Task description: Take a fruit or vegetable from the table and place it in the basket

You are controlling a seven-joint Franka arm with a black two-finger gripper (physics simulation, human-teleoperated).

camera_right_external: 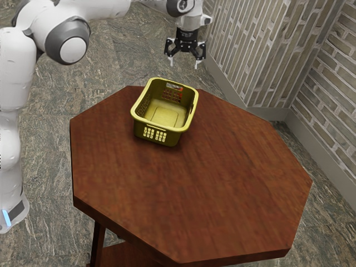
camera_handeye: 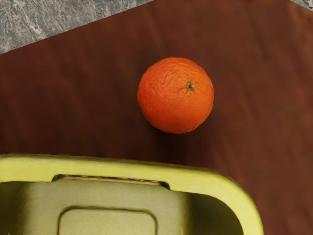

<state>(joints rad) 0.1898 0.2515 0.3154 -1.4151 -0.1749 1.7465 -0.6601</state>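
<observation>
Orange (camera_handeye: 176, 95), one, whole, stem scar upward: lying on the bench (camera_right_external: 228, 178) just beyond the basket (camera_right_external: 171, 138), apart from its rim in the wrist view.

Claw (camera_right_external: 183, 63), black, two-fingered: raised above the far side of the bench; fingers spread wide, nothing between them.

Progress: early, by my reckoning. Claw apparently brought near the fruit; grasp, lift, carry and release all outstanding. Next move likely a descent astride the fruit; the nearby rim could catch a finger.

Basket, yellow-green, slotted walls, one: upright, open-topped, toward the far part of the bench; inner floor bare, no contents. Orange-red glimpsed through the far wall's slots, presumably the fruit outside.

Arm (camera_right_external: 16, 78), white and grey: entering from the exterior view's left.
</observation>
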